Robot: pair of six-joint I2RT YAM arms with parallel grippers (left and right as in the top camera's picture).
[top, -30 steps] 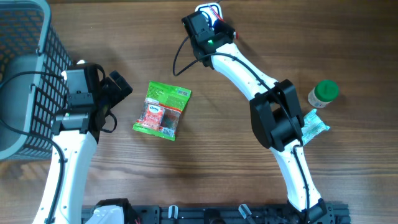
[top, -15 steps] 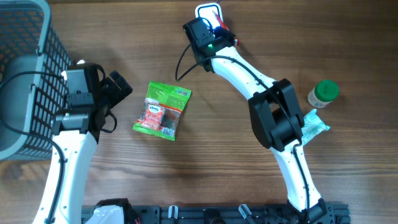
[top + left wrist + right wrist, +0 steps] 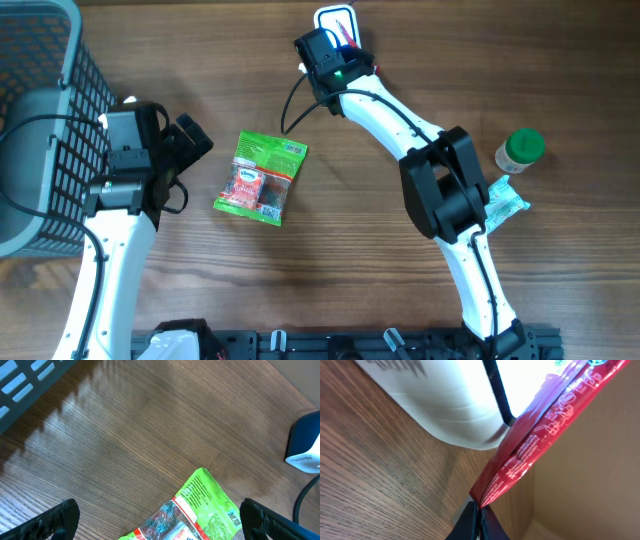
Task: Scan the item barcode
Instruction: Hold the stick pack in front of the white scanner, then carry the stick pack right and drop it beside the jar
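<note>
Right gripper (image 3: 477, 519) pinched a red packet (image 3: 540, 435) at the scanner (image 3: 455, 405), likely presenting its barcode; left gripper (image 3: 188, 163) gaped empty, well left of it.

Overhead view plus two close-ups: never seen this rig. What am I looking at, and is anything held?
Two white robot arms work at a wooden table. The overhead picture looks straight down; each close-up comes from a camera on a wrist. The left arm has open jaws near a green packet, holding nothing. The right arm has its jaws shut on a red packet, next to a white device, probably the scanner. A grey basket, a green-lidded jar and a clear pouch also sit there.
</note>
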